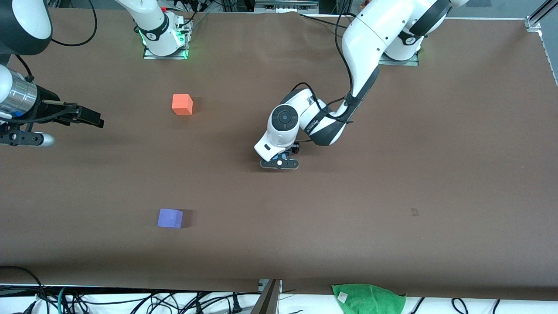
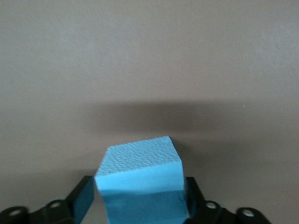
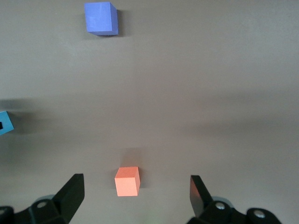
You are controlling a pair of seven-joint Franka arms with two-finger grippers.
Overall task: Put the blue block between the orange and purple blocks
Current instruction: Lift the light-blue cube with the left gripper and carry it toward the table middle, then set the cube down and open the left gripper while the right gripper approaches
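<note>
My left gripper is low over the middle of the table. In the left wrist view it is opening around the light blue block, which sits tilted between the fingers. The arm hides the blue block in the front view; a sliver of it shows in the right wrist view. The orange block lies toward the right arm's end. The purple block lies nearer the front camera than the orange one. My right gripper is open and empty, up in the air at the right arm's end.
A green cloth lies at the table's edge nearest the front camera, among cables. A small dark mark is on the brown table cover toward the left arm's end.
</note>
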